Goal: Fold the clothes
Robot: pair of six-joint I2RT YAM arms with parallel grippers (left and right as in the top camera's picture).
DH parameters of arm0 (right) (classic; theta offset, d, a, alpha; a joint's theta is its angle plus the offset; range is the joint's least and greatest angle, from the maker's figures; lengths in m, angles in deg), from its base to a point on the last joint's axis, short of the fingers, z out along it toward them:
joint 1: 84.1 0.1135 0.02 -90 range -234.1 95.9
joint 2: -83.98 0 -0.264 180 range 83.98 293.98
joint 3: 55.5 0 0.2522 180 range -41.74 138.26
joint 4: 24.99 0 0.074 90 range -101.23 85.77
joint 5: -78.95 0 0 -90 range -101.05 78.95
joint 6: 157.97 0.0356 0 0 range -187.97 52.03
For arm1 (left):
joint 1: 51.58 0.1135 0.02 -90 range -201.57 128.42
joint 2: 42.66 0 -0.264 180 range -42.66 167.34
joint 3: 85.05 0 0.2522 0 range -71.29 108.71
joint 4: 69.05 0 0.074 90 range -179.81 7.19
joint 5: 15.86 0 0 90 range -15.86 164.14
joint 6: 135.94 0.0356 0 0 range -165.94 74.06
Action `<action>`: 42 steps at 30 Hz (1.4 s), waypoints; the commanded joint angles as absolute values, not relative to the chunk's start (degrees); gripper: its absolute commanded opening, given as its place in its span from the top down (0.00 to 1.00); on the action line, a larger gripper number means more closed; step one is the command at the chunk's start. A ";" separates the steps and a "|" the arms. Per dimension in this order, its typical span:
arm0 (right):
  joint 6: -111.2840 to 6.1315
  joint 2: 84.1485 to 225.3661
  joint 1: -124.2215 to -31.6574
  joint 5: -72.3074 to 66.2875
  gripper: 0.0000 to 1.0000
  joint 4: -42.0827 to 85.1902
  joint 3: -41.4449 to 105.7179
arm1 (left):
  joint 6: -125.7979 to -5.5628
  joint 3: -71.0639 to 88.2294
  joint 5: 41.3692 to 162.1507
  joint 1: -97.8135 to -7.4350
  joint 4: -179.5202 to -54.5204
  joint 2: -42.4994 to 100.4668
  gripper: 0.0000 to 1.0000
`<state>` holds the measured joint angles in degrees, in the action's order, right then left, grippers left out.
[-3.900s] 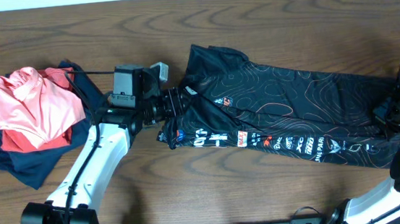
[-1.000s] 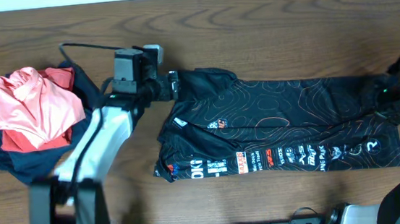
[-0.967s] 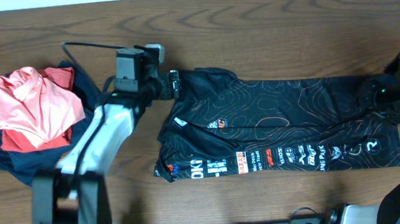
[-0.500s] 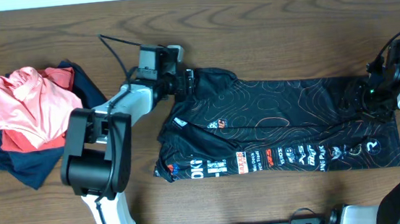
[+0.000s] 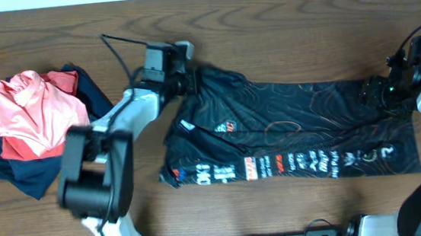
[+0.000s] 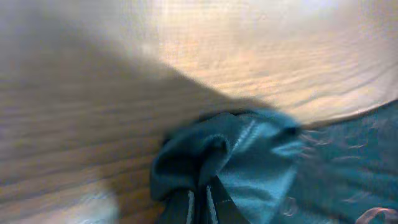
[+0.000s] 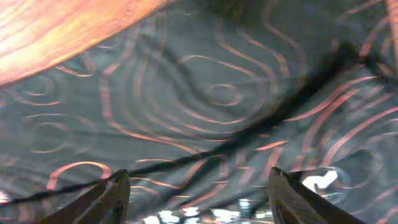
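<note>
1. My left fingers [image 5: 184, 80] are together, clamped on a bunched fold of the jersey [image 5: 296, 137] at its far-left corner. In the wrist view the cloth puckers up into the pinch.
2. My right fingers [image 5: 376, 90] stand wide apart with nothing between them, over the jersey's far-right end. The tips do not touch the cloth.
3. The jersey lies lengthwise on the table [image 5: 278, 20], from the middle out toward the right edge. Its band of white lettering runs along the hem nearest the front edge. It is mostly flat, with ripples fanning out from my left pinch.
4. I judge it thin, light and limp, with no stiffness to carry a fold. It will sag between two holds, gather wherever I pinch it, and probably slide easily over the wood. It is not fragile, though a hard tug would skew the whole sheet.
5. The best holds are the edges and corners, where the seams give some body. The left hold looks right. The right should close on the matching far corner, so both ends lift evenly.
6. The pile of pink, red and navy garments [image 5: 31, 118] sits by the left edge, well apart from the jersey.
</note>
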<state>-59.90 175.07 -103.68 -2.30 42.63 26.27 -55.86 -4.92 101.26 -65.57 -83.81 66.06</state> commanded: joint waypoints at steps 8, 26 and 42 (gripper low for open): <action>-60.27 192.95 -105.93 -4.42 0.22 39.05 44.15 | -57.41 -3.83 102.00 -64.88 -92.33 57.98 0.94; -53.19 206.70 -106.80 -11.85 0.21 29.02 46.22 | -56.51 -3.83 97.45 -64.88 -97.40 58.06 0.94; -53.19 206.04 -107.17 -14.30 0.99 32.38 46.44 | -56.53 -3.83 97.50 -64.74 -99.72 57.69 0.94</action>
<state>-53.47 206.63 -106.26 -13.12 31.31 45.37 -56.80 -4.47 97.93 -64.96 -99.39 57.93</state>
